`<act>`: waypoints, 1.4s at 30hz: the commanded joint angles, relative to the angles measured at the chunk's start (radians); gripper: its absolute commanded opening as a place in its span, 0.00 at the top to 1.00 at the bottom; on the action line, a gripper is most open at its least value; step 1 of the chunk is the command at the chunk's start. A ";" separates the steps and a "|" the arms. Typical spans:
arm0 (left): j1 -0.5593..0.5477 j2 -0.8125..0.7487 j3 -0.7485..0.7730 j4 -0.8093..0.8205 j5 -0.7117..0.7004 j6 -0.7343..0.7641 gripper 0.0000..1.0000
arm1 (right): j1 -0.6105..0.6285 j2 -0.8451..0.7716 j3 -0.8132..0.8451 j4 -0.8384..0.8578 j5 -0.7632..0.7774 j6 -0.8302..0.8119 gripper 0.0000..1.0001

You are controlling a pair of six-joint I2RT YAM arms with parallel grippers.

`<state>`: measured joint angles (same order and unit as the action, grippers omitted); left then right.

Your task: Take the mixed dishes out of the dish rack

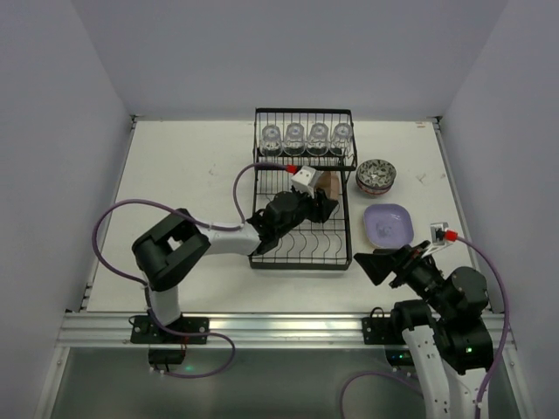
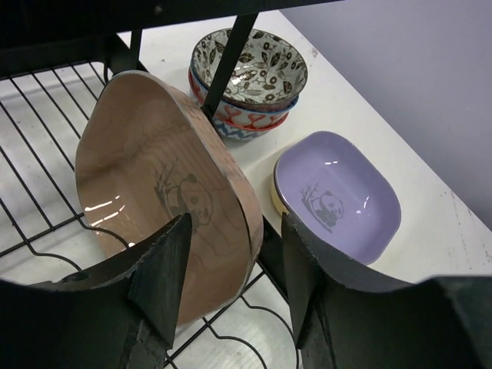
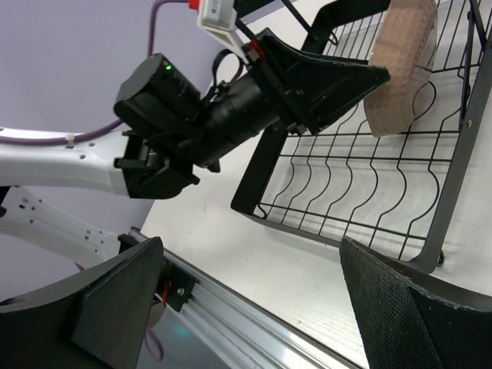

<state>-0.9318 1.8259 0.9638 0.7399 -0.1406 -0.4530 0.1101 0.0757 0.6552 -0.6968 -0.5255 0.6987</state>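
On upper shelf of dish rack [image 1: 301, 264], four glasses [image 1: 318, 138]; below, upright plate [image 1: 329, 183]; right of rack, stacked bowls [image 1: 376, 177] behind stacked plates [image 1: 389, 224].

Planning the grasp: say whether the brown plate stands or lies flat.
Standing: the brown rounded-square plate rests on edge in the black wire rack.

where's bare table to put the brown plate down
Widest bare patch: the table left of the dish rack, back to the far wall. A narrow strip runs before the rack's front. Right of the rack is crowded: stacked bowls, purple plate.
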 commanded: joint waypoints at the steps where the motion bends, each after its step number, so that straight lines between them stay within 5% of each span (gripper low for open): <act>1: 0.018 0.026 0.038 0.111 0.021 0.031 0.50 | -0.001 -0.027 0.046 -0.052 -0.048 -0.013 0.02; 24: 0.057 0.099 0.026 0.217 0.160 -0.125 0.99 | -0.003 -0.047 0.096 -0.092 -0.076 -0.004 0.04; 42: 0.090 0.174 -0.014 0.486 0.227 -0.332 1.00 | -0.003 -0.057 0.153 -0.118 -0.059 0.002 0.03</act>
<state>-0.8654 1.9877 0.9508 1.0874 0.0784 -0.6746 0.1101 0.0292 0.7731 -0.8017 -0.5678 0.6956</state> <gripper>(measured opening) 0.067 0.967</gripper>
